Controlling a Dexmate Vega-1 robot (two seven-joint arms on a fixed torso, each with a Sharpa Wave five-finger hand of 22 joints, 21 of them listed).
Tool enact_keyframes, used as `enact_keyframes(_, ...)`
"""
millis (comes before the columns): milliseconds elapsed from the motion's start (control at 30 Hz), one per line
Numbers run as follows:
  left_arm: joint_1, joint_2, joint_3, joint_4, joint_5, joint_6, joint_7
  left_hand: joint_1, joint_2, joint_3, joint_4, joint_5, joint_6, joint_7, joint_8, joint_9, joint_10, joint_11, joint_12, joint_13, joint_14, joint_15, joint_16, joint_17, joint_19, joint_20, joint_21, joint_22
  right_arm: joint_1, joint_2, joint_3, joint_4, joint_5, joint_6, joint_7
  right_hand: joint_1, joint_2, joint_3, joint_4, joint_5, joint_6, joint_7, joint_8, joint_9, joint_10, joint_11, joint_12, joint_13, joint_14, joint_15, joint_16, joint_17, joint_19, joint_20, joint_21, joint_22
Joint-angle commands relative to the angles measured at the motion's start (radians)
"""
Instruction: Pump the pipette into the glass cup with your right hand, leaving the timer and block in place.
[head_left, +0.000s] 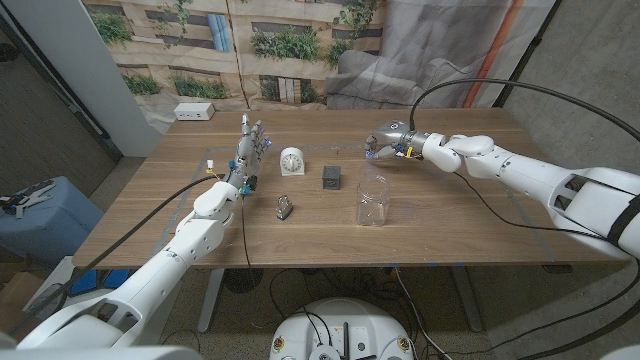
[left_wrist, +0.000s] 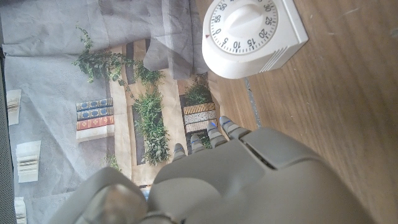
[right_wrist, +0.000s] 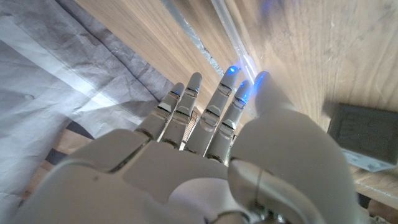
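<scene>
Wooden worktop (head_left: 460, 225) carries everything. In the head view the right hand (head_left: 390, 140) hovers at upper centre-right, fingers stretched out together and close, holding the pipette; the right wrist view shows them straight over the wood with the dark block (right_wrist: 364, 140) near. The glass cup (head_left: 373, 196) stands just below that hand in the frame, apart from it. A small padlock (head_left: 284, 208) lies lower left of the cup, well apart from the hand. The white timer (head_left: 292, 160) stands beside the left hand (head_left: 248, 152), whose fingers reach upward, empty.
</scene>
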Motion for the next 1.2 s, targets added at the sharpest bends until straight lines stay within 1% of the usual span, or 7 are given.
enact_keyframes(33,-0.001,0.002,0.0,0.002,-0.002,0.0,-0.008,-0.001,0.044,-0.007,0.0,0.007,-0.002,-0.006,0.006,0.002,0.0,-0.002,0.005,0.005,-0.009,-0.115,0.006,0.006,-0.006,-0.09,0.005,0.002,-0.122,-0.083,0.145,-0.207,0.064,-0.072,0.04,-0.003,0.007,-0.001,0.003,-0.002,0.006,0.0,0.007,0.003,0.012,0.0,0.006,0.002,0.008,-0.16,0.003,0.0,0.006,-0.014,0.003,0.003)
enact_keyframes(67,-0.001,0.002,0.0,0.002,-0.002,0.0,-0.008,-0.001,0.044,-0.007,0.0,0.007,-0.002,-0.006,0.006,0.002,0.0,0.001,0.005,0.006,-0.009,-0.116,0.006,0.006,-0.006,-0.09,0.005,0.002,-0.133,-0.089,0.156,-0.224,0.07,-0.076,0.044,-0.004,0.007,-0.001,0.004,-0.002,0.007,0.0,0.007,0.003,0.013,0.0,0.006,0.002,0.008,-0.16,0.003,0.0,0.006,-0.014,0.003,0.003)
enact_keyframes(233,-0.001,0.002,0.001,0.001,-0.002,0.0,-0.007,-0.001,0.044,-0.007,0.0,0.007,-0.002,-0.006,0.006,0.002,0.0,-0.001,0.005,0.006,-0.009,-0.115,0.006,0.006,-0.006,-0.09,0.005,0.002,-0.195,-0.117,0.218,-0.313,0.095,-0.113,0.05,-0.009,0.009,-0.003,0.006,-0.002,0.009,-0.001,0.008,0.003,0.017,0.0,0.006,0.002,0.011,-0.159,0.003,0.0,0.005,-0.013,0.002,0.003)
enact_keyframes(400,-0.001,0.001,0.001,0.002,-0.002,-0.001,-0.007,-0.001,0.044,-0.007,0.0,0.007,-0.002,-0.006,0.006,0.002,-0.002,-0.002,0.004,0.006,-0.01,-0.115,0.006,0.006,-0.006,-0.089,0.005,0.002,-0.246,-0.133,0.27,-0.384,0.126,-0.15,0.077,-0.012,0.009,-0.005,0.006,-0.001,0.01,-0.001,0.009,0.002,0.02,0.001,0.005,0.003,0.011,-0.159,0.003,0.0,0.004,-0.011,0.001,0.003)
enact_keyframes(500,0.0,0.0,0.0,0.001,0.001,-0.001,0.001,-0.001,0.044,-0.007,0.0,0.007,-0.002,-0.006,0.006,0.002,-0.002,-0.003,0.004,0.006,-0.01,-0.116,0.006,0.006,-0.006,-0.09,0.005,0.002,-0.278,-0.139,0.302,-0.431,0.146,-0.188,0.097,-0.013,0.009,-0.006,0.005,-0.001,0.01,-0.001,0.009,0.002,0.021,0.001,0.005,0.003,0.009,-0.161,0.001,-0.001,0.002,-0.009,0.0,0.003)
enact_keyframes(767,0.0,-0.001,0.0,0.001,0.001,-0.001,0.001,-0.001,0.044,-0.007,0.0,0.007,-0.002,-0.006,0.006,0.002,-0.001,-0.001,0.004,0.006,-0.009,-0.116,0.006,0.006,-0.007,-0.089,0.005,0.002,-0.368,-0.15,0.381,-0.531,0.199,-0.255,0.084,-0.029,0.006,-0.013,0.01,-0.002,0.002,-0.002,0.005,0.0,0.021,0.0,0.001,0.003,0.009,-0.151,-0.001,-0.002,0.0,-0.001,-0.001,0.003)
enact_keyframes(1200,0.0,0.0,0.0,0.001,0.001,-0.001,0.001,-0.001,0.044,-0.007,0.0,0.007,-0.002,-0.006,0.006,0.002,0.0,-0.004,0.005,0.006,-0.009,-0.115,0.006,0.006,-0.006,-0.09,0.005,0.002,-0.507,-0.153,0.498,-0.674,0.305,-0.363,0.033,-0.032,0.009,-0.017,0.009,-0.001,0.009,-0.003,0.007,-0.001,0.024,0.0,0.0,0.003,0.008,-0.154,0.0,0.0,-0.001,0.002,-0.002,0.003)
